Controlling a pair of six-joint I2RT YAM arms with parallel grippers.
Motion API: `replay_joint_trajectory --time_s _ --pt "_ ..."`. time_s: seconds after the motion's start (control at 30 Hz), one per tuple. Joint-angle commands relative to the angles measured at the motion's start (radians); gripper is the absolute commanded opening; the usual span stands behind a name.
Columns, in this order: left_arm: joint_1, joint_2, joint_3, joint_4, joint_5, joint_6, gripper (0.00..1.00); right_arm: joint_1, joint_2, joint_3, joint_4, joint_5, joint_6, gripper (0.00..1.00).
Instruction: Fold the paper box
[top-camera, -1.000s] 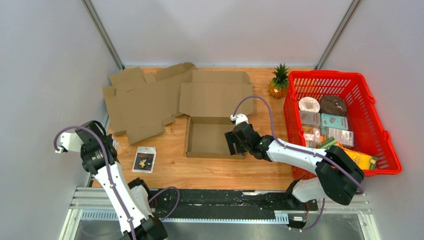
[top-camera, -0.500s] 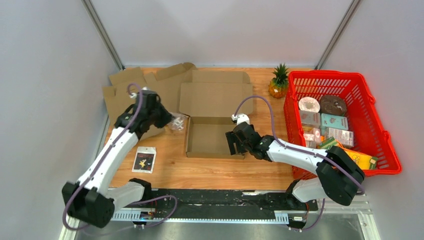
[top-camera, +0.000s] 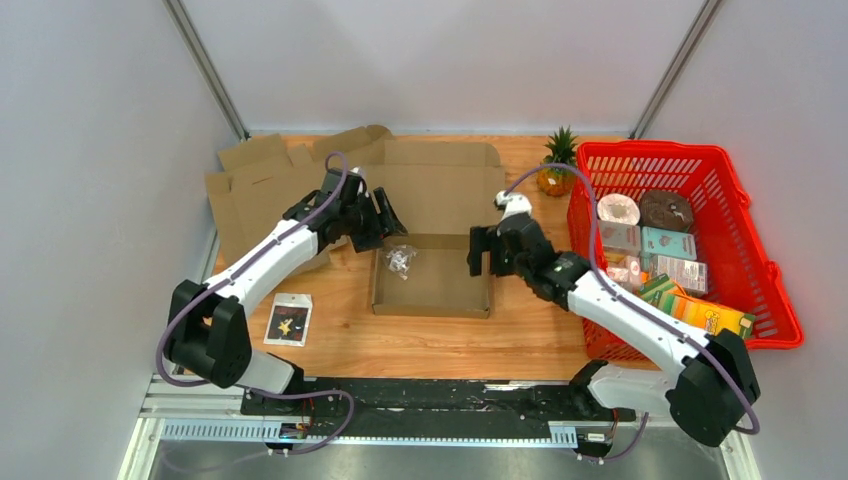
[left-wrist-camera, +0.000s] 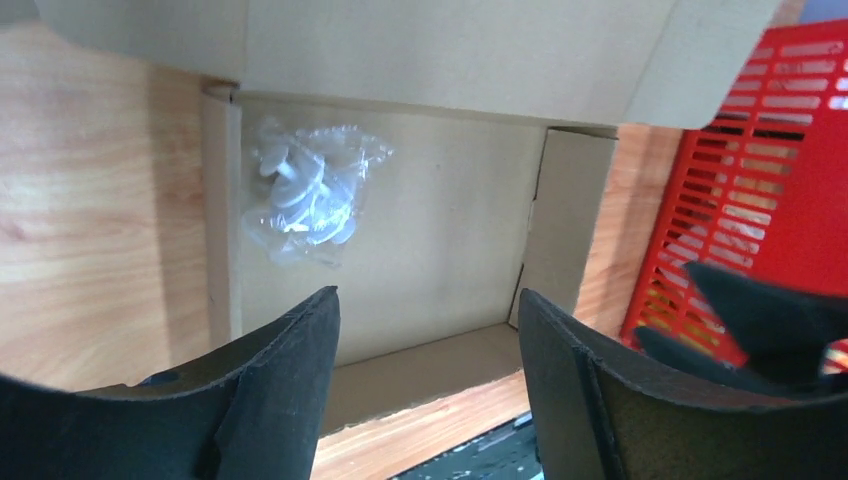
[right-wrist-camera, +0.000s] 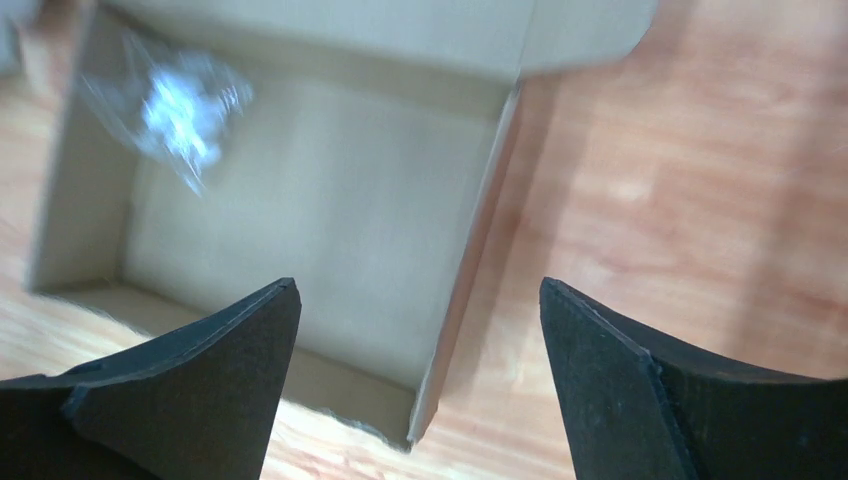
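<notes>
One star-labelled packet (top-camera: 288, 320) near paper box (top-camera: 447, 282)

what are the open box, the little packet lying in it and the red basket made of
Box: brown cardboard, matte, with creased fold lines and raw cut edges. Packet: probably thin clear plastic film; glossy, crinkled, see-through. Basket: red moulded plastic by its look; rigid lattice walls, slight sheen.

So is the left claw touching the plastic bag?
Apart. The left wrist view shows the plastic bag lying in the box, well beyond the left claw.
</notes>
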Motion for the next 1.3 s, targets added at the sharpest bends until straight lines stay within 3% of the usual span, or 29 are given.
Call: replay_joint_trajectory --time_s 0.0,0.03,0.13,0.17,0.3,0.53,0.67,0.77,1.07,1.13,1.27 --pt "0.086 -0.057 0.102 -0.005 0.046 0.264 0.74 -0.142 -0.019 0.151 0.041 -0.085 -0.037 0.96" --pt "0.106 -0.06 0.137 -0.025 -0.034 0.359 0.74 -0.173 0.004 0.179 0.061 -0.113 -0.084 0.99" --pt "0.199 -0.037 0.17 0.048 -0.085 0.502 0.75 -0.291 0.172 0.334 0.104 -0.209 -0.161 1.0" --pt "0.225 -0.014 0.185 0.085 -0.064 0.516 0.75 -0.343 0.232 0.44 0.096 -0.31 -0.207 1.0" --pt "0.322 0.22 0.331 0.082 0.086 0.533 0.75 -0.417 0.473 0.645 0.015 -0.317 -0.287 1.0" --pt "0.33 0.474 0.57 0.024 0.217 0.6 0.76 -0.504 0.76 0.955 -0.146 -0.461 -0.358 0.91" --pt "0.33 0.524 0.584 0.039 0.23 0.596 0.77 -0.518 0.793 0.946 -0.112 -0.562 -0.347 0.84" --pt "0.33 0.534 0.554 0.097 0.281 0.579 0.76 -0.511 0.793 0.91 -0.08 -0.529 -0.336 0.8" --pt "0.272 0.491 0.543 0.093 0.302 0.591 0.47 -0.504 0.765 0.816 -0.029 -0.507 -0.283 0.64" --pt "0.263 0.48 0.529 0.094 0.282 0.59 0.37 -0.503 0.751 0.807 -0.026 -0.501 -0.272 0.53" --pt "0.244 0.449 0.507 0.088 0.228 0.609 0.24 -0.482 0.687 0.753 0.026 -0.458 -0.244 0.44"
